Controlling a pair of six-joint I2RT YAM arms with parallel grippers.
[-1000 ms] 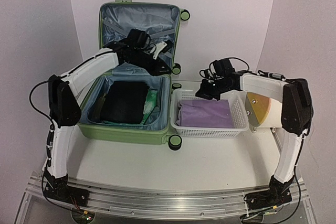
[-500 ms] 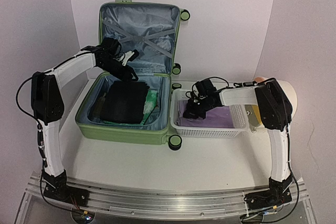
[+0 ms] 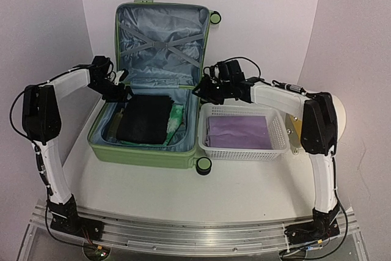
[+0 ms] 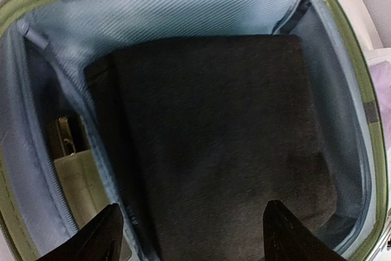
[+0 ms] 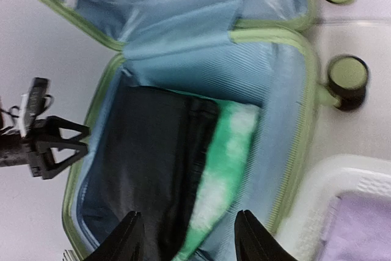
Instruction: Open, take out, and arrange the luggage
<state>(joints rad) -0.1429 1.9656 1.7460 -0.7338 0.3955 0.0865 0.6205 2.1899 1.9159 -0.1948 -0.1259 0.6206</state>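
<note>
Both arms have shifted in the last half second: the left claw (image 3: 121, 91) has drawn back from the hinge line to the left rim of the luggage (image 3: 146, 151), and the right claw (image 3: 198, 91) has left the white mesh basket (image 3: 241, 153) and now hangs by the suitcase's right rim, near the hinge; the luggage itself lies where it did, on the surface (image 3: 183, 194) ahead of the left arm, its base flat and its lid standing upright at the back, grey-blue lining and crossed straps (image 3: 160, 44) showing; inside the base a folded black garment (image 3: 143, 119) lies flat, with a green-and-white packet (image 3: 175, 120) tucked along its right side against the lining; in the left wrist view the left claw's fingers (image 4: 104, 239) stand wide apart above the near edge of the black garment, nothing between them; in the right wrist view the right claw's fingers are likewise parted and empty, looking down over the packet and the garment, with two black wheels (image 5: 347, 76) with green hubs off to the right; the basket sits just beside the luggage on its right and holds a folded purple cloth (image 3: 239, 131); a cream cylinder (image 3: 340, 114) with an orange face stands behind the right arm's elbow, mostly hidden.
</note>
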